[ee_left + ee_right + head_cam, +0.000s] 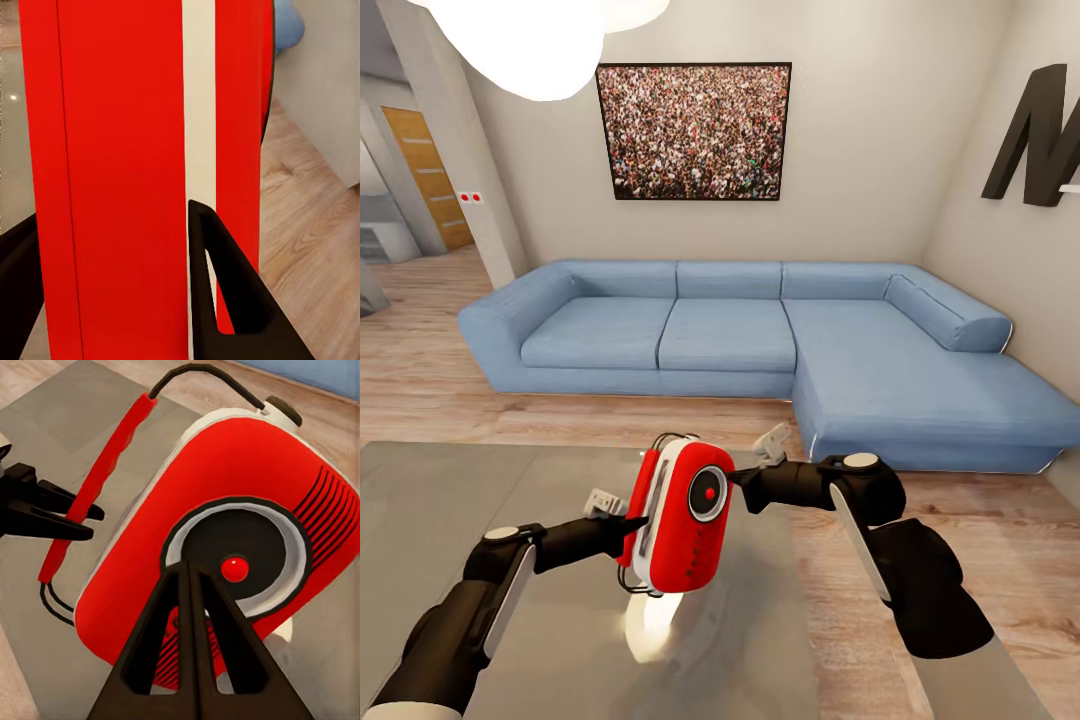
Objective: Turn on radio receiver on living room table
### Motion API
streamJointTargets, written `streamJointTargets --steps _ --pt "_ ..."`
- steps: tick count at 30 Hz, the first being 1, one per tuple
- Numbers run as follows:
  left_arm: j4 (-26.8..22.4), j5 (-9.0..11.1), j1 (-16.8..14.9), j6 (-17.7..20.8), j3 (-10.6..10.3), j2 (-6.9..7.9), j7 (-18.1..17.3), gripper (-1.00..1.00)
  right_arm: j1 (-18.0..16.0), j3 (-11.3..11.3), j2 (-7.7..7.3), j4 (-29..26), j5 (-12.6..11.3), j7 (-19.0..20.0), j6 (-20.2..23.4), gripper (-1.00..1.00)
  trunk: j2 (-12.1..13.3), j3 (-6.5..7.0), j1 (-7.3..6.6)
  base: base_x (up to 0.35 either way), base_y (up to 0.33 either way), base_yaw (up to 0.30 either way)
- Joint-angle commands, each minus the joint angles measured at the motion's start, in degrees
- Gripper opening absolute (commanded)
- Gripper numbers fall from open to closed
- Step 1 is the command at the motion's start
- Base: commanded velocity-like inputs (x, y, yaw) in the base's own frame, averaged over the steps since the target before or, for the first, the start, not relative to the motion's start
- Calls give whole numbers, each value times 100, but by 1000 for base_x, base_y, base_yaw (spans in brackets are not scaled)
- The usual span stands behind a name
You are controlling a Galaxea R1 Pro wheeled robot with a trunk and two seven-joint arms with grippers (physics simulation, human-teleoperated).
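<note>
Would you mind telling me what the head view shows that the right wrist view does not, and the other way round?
Head view alone: most of the blue sofa, the framed crowd picture, the dark wall letter and both arms.
Right wrist view alone: a close look at the grille lines on the radio's red front, and the right gripper, fingers together at the dial.
Shared: the radio receiver, held above the grey table by the left gripper at its handle side.

red radio receiver [695,525], upright above table [440,500]
</note>
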Motion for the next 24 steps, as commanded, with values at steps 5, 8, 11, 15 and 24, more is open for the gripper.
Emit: streamJointTargets --steps 5,8,11,15,24 --pt "-55 55 -3 17 0 6 -10 -100 0 -33 -54 0 -1 3 -3 -100 0 0 0 0 0 0" --pt "-99 55 -5 17 0 8 -10 -100 0 -126 -80 0 -5 8 -8 -100 0 0 0 0 0 0" --pt "-126 55 -3 17 0 8 -16 -100 0 -144 -84 0 -15 19 -12 -100 0 0 0 0 0 0" --pt "-155 76 0 27 0 205 -65 -100 0 -150 -85 0 -38 33 -17 -100 0 0 0 0 0 0" --pt "-179 86 -2 26 67 387 -546 -100 0 -142 -77 -3 -52 52 -23 -100 0 0 0 0 0 0"
